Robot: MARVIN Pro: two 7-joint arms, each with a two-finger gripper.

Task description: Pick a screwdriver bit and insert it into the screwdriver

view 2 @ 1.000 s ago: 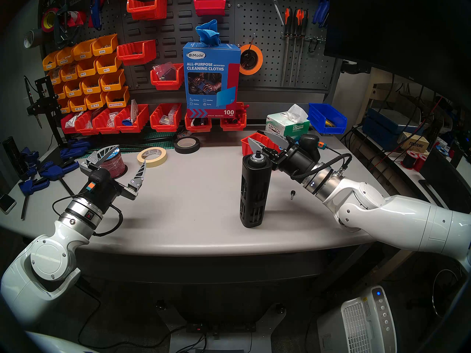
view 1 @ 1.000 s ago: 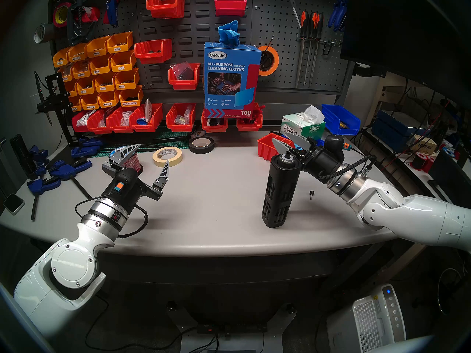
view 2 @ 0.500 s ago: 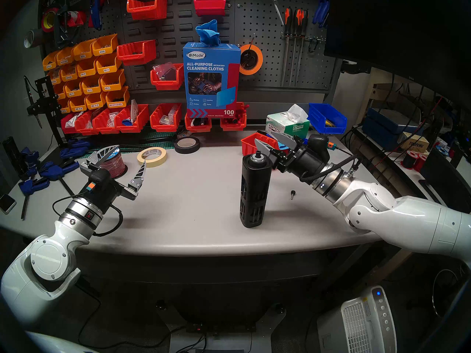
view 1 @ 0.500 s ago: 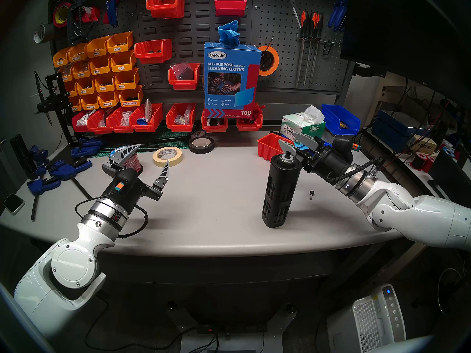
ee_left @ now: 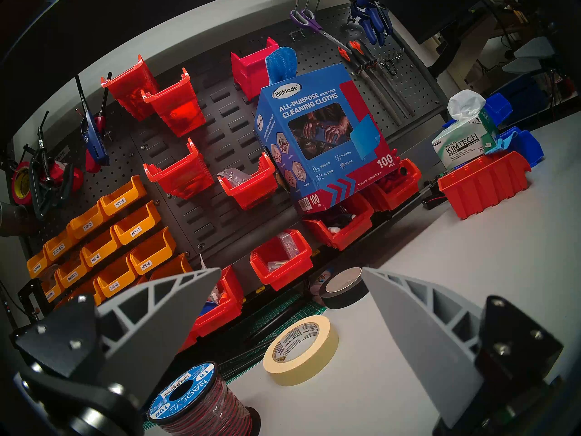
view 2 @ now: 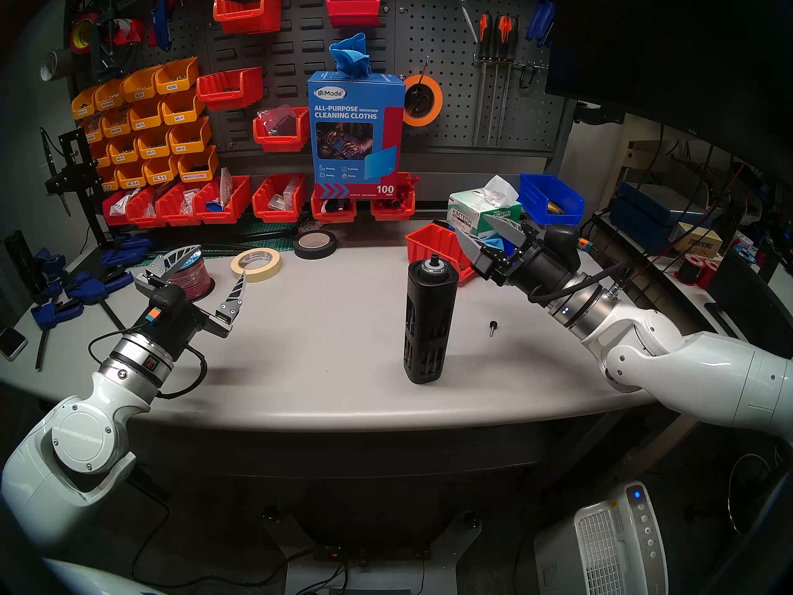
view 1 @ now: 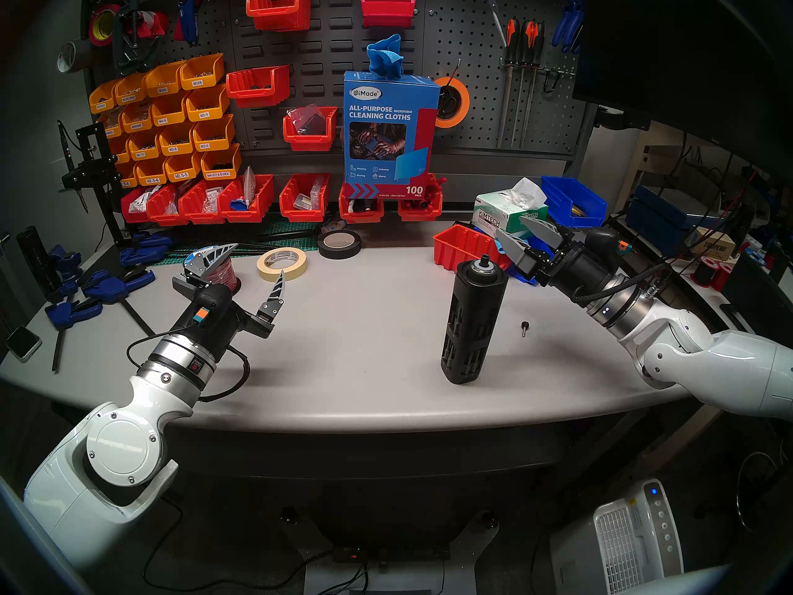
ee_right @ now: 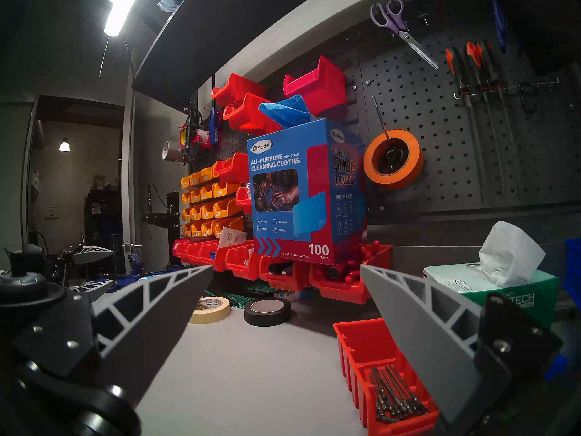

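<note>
both tools gape empty. bits (ee_right: 396, 397) in the red bin (ee_right: 352, 353) look thin, stiff, slick and light; pinch one mid-shaft. screwdriver (view 1: 472, 319) stands upright on the desk (view 1: 364, 323).

Screwdriver (view 1: 472, 319): thick black rounded column, upright on grey table, right of centre in head view; silver ring and small black socket on top, vertical slots in lower half.
Screwdriver bits (ee_right: 396, 394): thin dark rods, bundled in red bin, lower right of right wrist view.
</note>
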